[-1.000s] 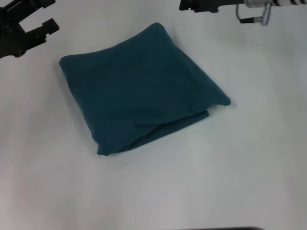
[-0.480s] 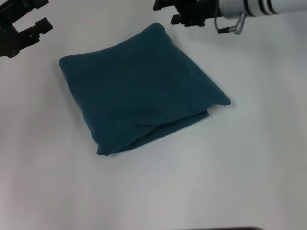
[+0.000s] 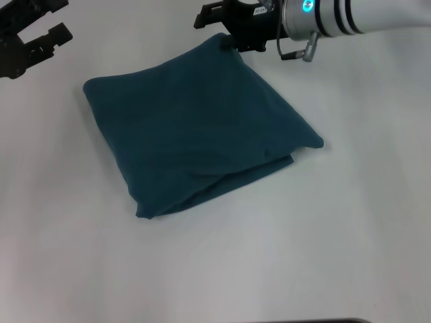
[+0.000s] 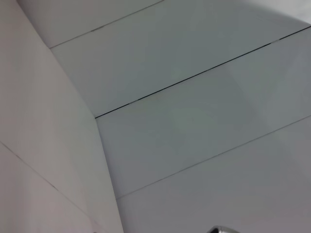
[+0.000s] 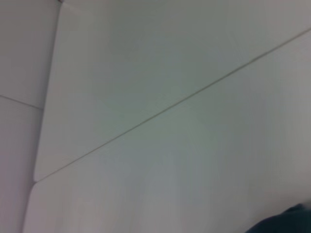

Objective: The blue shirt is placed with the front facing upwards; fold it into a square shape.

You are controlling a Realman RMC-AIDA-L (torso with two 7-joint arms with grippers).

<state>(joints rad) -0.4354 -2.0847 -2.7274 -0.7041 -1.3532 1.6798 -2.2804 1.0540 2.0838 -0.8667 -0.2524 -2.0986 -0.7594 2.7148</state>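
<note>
The blue shirt [image 3: 195, 131] lies folded into a rough square mid-surface [image 3: 303, 256], bare room on every side. The right gripper [image 3: 219, 23] hovers at its far corner, fingers parted; the left gripper [image 3: 34, 30], fingers open, hangs well apart far-left.

head view looking down, wrist views at panelled walls [image 4: 184, 121]

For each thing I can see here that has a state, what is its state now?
blue shirt: folded into a rough square, lying flat on the white table, no print showing.
right gripper: at the shirt's far corner, open.
left gripper: off the shirt at the table's far left, open, empty.
</note>
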